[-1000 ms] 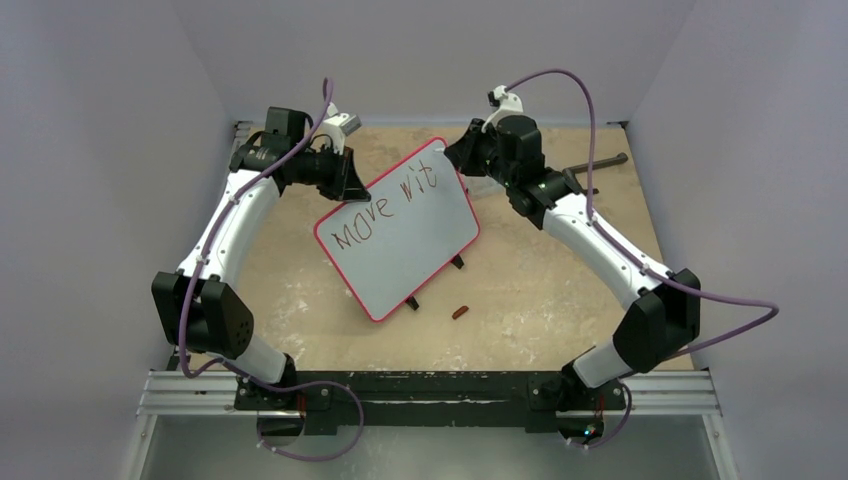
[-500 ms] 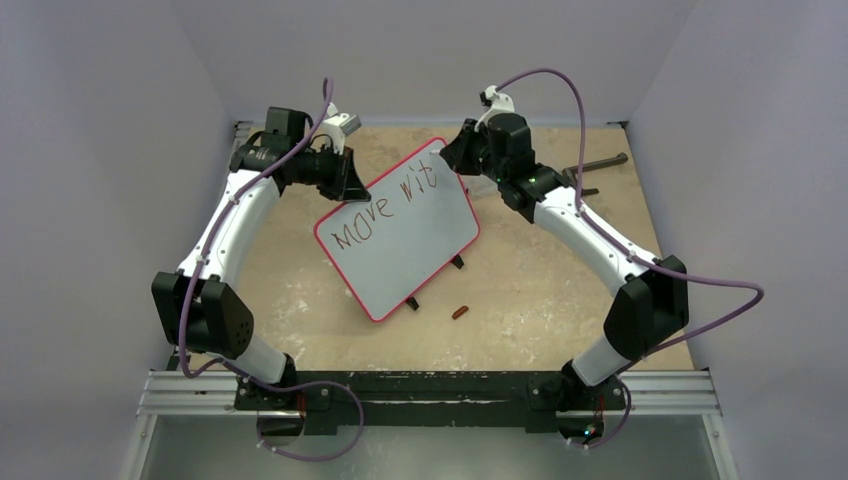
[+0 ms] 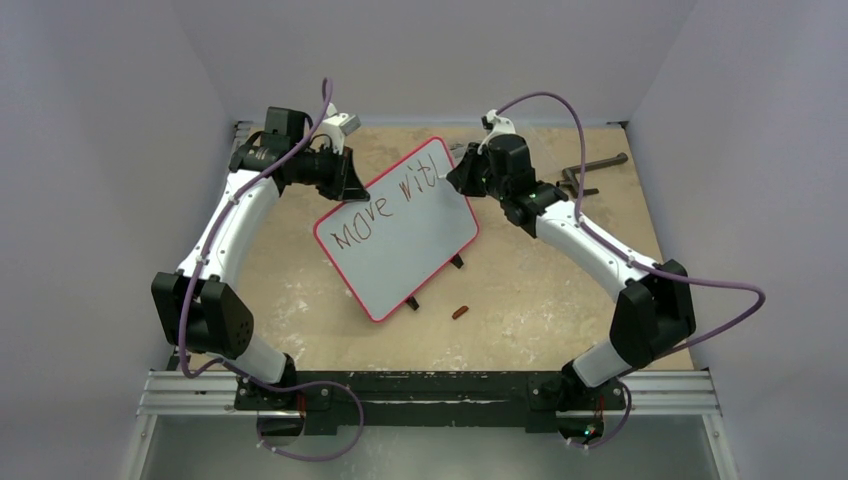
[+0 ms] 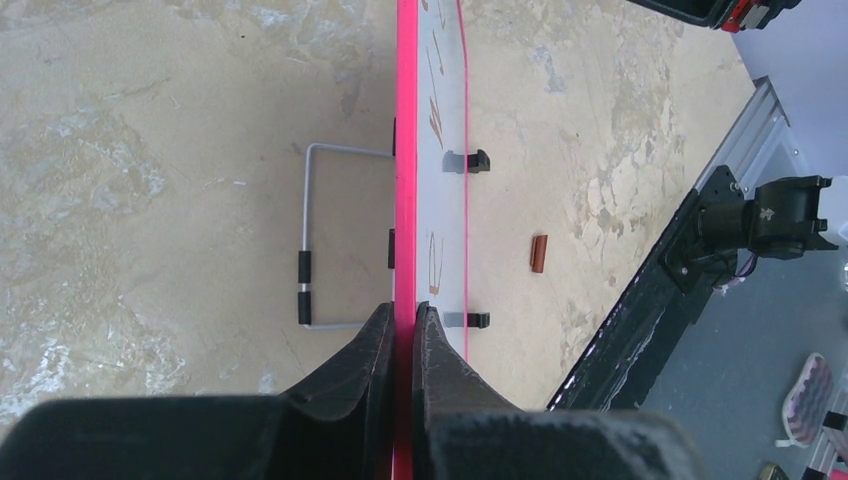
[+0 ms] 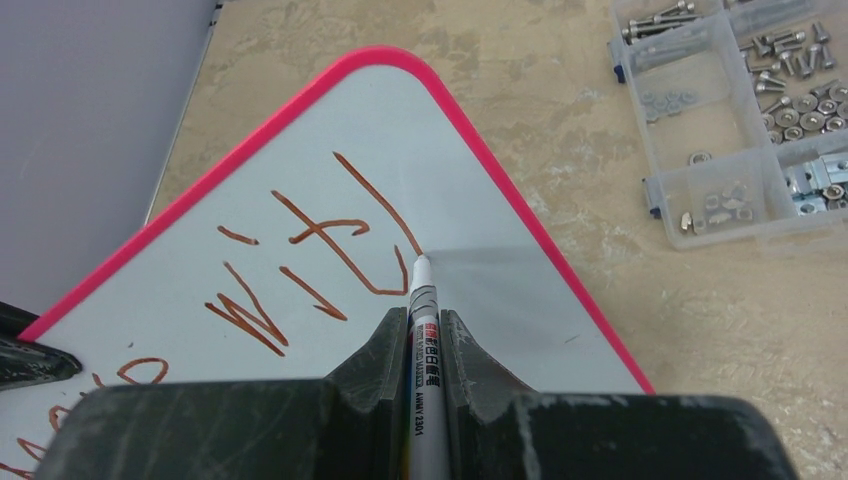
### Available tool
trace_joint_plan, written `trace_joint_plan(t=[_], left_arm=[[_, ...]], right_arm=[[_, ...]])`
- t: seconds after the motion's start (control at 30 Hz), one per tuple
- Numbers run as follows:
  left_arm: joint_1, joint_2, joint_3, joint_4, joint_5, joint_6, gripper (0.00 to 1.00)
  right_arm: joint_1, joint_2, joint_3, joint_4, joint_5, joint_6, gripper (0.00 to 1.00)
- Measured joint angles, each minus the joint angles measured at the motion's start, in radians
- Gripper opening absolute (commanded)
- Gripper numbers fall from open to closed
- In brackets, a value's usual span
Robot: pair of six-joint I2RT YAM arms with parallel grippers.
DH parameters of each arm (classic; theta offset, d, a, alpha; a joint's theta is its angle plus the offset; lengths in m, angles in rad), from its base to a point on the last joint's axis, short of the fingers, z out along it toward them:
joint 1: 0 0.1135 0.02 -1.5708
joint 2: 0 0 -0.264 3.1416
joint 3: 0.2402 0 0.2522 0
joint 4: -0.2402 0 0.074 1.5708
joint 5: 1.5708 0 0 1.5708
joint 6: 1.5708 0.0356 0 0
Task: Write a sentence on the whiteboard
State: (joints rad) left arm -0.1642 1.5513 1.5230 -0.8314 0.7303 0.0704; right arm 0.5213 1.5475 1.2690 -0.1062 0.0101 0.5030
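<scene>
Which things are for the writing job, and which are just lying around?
For the job: whiteboard, writing, marker, left pincer gripping the board's edge, right pincer holding the marker.

Just lying about: clear parts box, small brown piece, dark tool.

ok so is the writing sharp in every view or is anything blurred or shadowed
Right wrist: the sentence and marker tip are sharp, the right tool soft up close, a grey shadow band on the whiteboard beside the tip. Left wrist: whiteboard edge-on, strokes unreadable, left tool dark and blurred. Top external: even light, no glare, words small but legible.
</scene>
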Motion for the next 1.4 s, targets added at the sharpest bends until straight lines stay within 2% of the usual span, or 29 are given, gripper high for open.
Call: trace_joint_plan(t=[0.5, 0.97, 1.4], left_arm=[[0.000, -0.007, -0.001, 0.001, 0.006, 0.001, 0.00], [0.000, -0.014, -0.013, 0.007, 0.010, 0.001, 0.00], [0.000, -0.014, -0.013, 0.007, 0.005, 0.000, 0.00]], right_arm=[[0.000, -0.036, -0.055, -0.013, -0.002, 0.006, 0.00], [0.000, 0.025, 0.119, -0.076, -0.002, -0.020, 0.00], [-0.018, 0.050, 0.141, -0.127, 0.022, -0.052, 0.00]])
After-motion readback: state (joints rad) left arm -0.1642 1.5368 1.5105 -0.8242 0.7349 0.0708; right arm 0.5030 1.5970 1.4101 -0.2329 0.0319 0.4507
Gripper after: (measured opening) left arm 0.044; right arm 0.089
